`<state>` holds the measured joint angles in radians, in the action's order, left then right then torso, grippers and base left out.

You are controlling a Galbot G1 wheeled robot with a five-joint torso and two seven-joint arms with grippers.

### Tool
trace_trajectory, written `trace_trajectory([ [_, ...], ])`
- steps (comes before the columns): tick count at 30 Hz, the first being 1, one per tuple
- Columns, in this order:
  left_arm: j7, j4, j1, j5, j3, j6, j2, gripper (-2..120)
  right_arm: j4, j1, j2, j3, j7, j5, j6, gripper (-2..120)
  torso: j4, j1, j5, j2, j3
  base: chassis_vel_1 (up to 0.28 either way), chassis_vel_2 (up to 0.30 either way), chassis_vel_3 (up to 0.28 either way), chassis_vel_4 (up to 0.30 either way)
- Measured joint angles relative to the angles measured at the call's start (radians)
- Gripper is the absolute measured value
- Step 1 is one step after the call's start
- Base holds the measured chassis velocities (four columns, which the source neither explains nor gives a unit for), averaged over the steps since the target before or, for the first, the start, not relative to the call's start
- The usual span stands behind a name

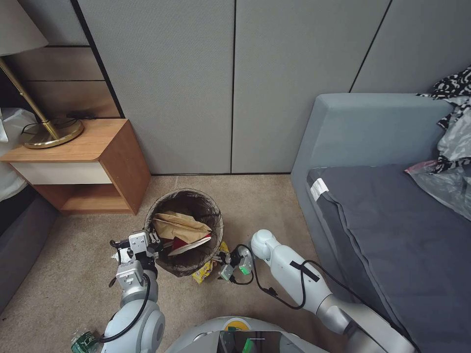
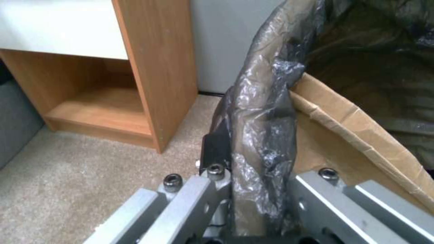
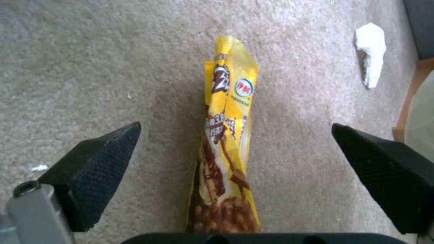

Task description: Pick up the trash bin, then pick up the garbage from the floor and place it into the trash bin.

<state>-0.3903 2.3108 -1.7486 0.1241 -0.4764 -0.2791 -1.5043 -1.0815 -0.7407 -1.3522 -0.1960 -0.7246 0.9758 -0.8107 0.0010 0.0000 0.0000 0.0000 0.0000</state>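
Observation:
The trash bin sits in the middle of the head view, its dark bag folded over the rim. Inside lie a tan crumpled paper bag and a red-white wrapper. My left gripper is shut on the bin's near-left rim. In the left wrist view the bag-covered rim runs between the jaws of the left gripper, with the paper bag beside it. My right gripper is open, low over a yellow snack packet. The packet lies on the carpet between the fingers of the right gripper.
A wooden nightstand with a brass lamp stands at the back left. A grey bed runs along the right. A white tissue lies on the carpet past the packet. A green bottle lies by my left arm.

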Motion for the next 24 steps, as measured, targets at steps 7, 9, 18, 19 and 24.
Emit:
trace_trajectory([
  [7,0.000,-0.009,0.015,0.009,-0.006,0.001,0.008,0,-0.002,-0.019,-0.010,0.036,0.019,0.002,0.001,100,0.0000,0.000,0.0000,0.000,0.000,0.000,0.000,0.000,0.000],
  [9,0.001,-0.016,0.021,0.006,0.001,0.000,0.007,0,-0.001,-0.026,-0.010,0.047,0.024,0.005,0.001,100,-0.0001,0.000,-0.0001,0.000,0.000,0.000,0.000,0.000,0.000],
  [18,0.001,-0.021,0.025,0.004,0.001,-0.002,0.008,0,0.015,-0.022,-0.012,0.073,0.036,0.006,0.001,100,-0.0001,0.000,-0.0001,0.000,0.000,0.000,0.000,0.000,0.000],
  [19,0.001,-0.020,0.026,0.003,0.002,-0.003,0.009,0,0.018,-0.020,-0.014,0.075,0.037,0.007,0.001,100,0.0000,0.000,-0.0001,0.000,0.000,0.000,0.000,0.000,0.000],
  [24,0.002,-0.018,0.026,0.000,0.002,-0.003,0.010,0,0.039,-0.017,-0.018,0.078,0.049,0.024,0.001,100,-0.0001,0.000,0.0000,0.000,0.000,0.000,0.000,0.000,0.000],
])
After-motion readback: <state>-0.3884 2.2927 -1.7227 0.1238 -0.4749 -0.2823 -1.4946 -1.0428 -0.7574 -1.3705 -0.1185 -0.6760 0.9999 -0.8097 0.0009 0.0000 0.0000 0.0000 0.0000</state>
